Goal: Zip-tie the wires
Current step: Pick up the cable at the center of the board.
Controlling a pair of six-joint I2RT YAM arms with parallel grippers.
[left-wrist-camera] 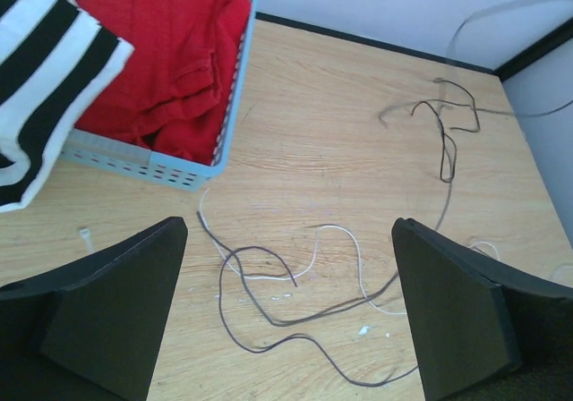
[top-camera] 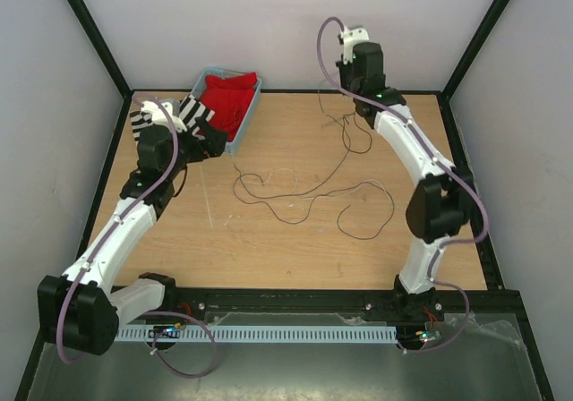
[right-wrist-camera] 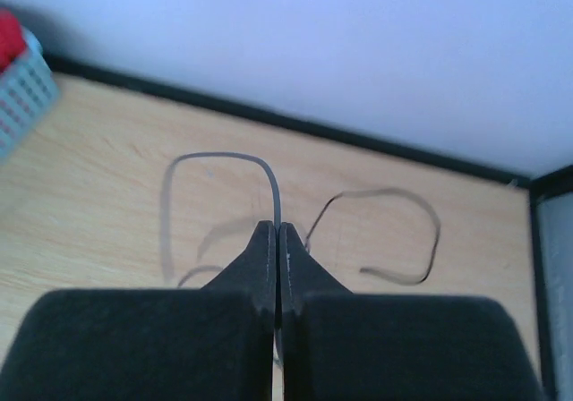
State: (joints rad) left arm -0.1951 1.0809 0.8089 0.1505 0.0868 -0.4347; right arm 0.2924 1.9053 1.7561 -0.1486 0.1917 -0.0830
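The wires (top-camera: 295, 191) lie in loose dark and pale loops across the middle of the wooden table. My left gripper (top-camera: 208, 143) is open and empty high above their left end, near the basket. In the left wrist view the strands (left-wrist-camera: 269, 285) curl between its spread fingers (left-wrist-camera: 116, 302). My right gripper (top-camera: 349, 92) is at the far right back, raised above the table. In the right wrist view it (right-wrist-camera: 278, 228) is shut on one grey wire strand (right-wrist-camera: 224, 157) that arcs out of the tips. The zip tie (top-camera: 208, 200) is a faint pale strip left of the wires.
A blue basket (top-camera: 246, 119) holding red cloth (top-camera: 231, 97) stands at the back left, with a black-and-white striped cloth (top-camera: 192, 115) over its near corner. Black frame rails edge the table, with grey walls behind.
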